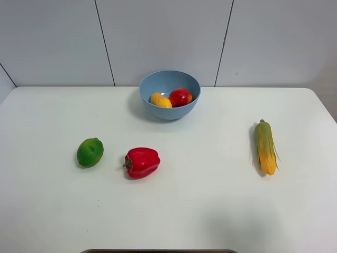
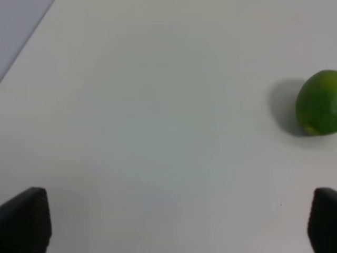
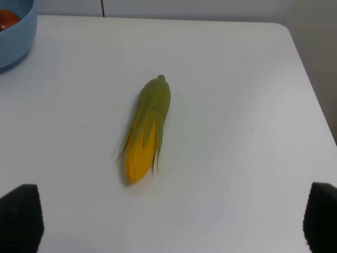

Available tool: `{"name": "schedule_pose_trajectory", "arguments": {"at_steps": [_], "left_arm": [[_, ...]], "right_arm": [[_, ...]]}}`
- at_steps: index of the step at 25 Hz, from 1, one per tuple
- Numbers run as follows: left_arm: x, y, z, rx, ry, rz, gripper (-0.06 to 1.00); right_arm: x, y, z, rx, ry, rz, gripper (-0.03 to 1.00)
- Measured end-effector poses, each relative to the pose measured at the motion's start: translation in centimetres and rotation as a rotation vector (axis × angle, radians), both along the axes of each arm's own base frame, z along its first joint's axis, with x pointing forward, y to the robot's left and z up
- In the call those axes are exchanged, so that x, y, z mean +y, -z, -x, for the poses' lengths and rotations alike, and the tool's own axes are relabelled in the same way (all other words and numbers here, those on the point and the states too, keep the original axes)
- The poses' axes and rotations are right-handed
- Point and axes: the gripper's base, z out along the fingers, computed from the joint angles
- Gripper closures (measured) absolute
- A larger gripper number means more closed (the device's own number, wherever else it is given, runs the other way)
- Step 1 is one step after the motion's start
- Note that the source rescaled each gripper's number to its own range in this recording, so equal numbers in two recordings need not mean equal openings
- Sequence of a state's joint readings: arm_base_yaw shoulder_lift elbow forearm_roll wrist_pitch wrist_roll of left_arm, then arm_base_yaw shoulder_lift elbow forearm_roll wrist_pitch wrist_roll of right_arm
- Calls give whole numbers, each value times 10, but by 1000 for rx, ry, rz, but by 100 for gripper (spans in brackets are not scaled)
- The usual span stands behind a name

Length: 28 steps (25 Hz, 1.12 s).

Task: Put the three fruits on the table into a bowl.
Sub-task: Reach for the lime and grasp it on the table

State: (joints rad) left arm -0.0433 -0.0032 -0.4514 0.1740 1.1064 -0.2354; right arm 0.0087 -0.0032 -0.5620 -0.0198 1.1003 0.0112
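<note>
Left pincer: jaws spread wide, with only the 2 dark fingertips showing at the edges of the left wrist view. It holds nothing, and only bare worktop lies between them.
Right pincer: also wide open, with 2 dark fingertips at the edges of the right wrist view. It grips nothing.
Bell pepper: glossy red, lying on its side on the worktop left of centre, its green stem pointing toward the lime.
Lime: round and green, resting on the worktop near the bell pepper but not touching it. It is well apart from the bowl and off to one side of the left pincer's gap.
Corn cob: on the right part of the worktop, with the green husk end toward the wall and the yellow tip toward the near edge. It lies ahead of the right pincer.
Bowl: light blue, upright, at the back of the worktop near the wall.
Mango: yellow-orange, inside the bowl on its left.
Peach: red, inside the bowl, touching the mango.
Tally: 2 of 3 fruits are in the bowl and 1 is outside it.
</note>
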Motion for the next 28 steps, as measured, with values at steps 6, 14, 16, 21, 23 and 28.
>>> {"name": "schedule_pose_trajectory", "arguments": {"at_steps": [6,14,16,21,23,28], "left_arm": [[0,0,0,0,0,0,-6],[0,-16,-2,-51,6,-1,-6],[-1,-32,-6,-64,10,-5,-6],[-2,-69,-34,12,36,-48,-6],[-3,-85,-47,36,44,-61,-6],[-4,-113,-90,113,57,-77,-6]], "right_arm": [[0,0,0,0,0,0,-3],[0,0,0,0,0,0,-3],[0,0,0,0,0,0,-3],[0,0,0,0,0,0,-3],[0,0,0,0,0,0,-3],[0,0,0,0,0,0,-3]]}}
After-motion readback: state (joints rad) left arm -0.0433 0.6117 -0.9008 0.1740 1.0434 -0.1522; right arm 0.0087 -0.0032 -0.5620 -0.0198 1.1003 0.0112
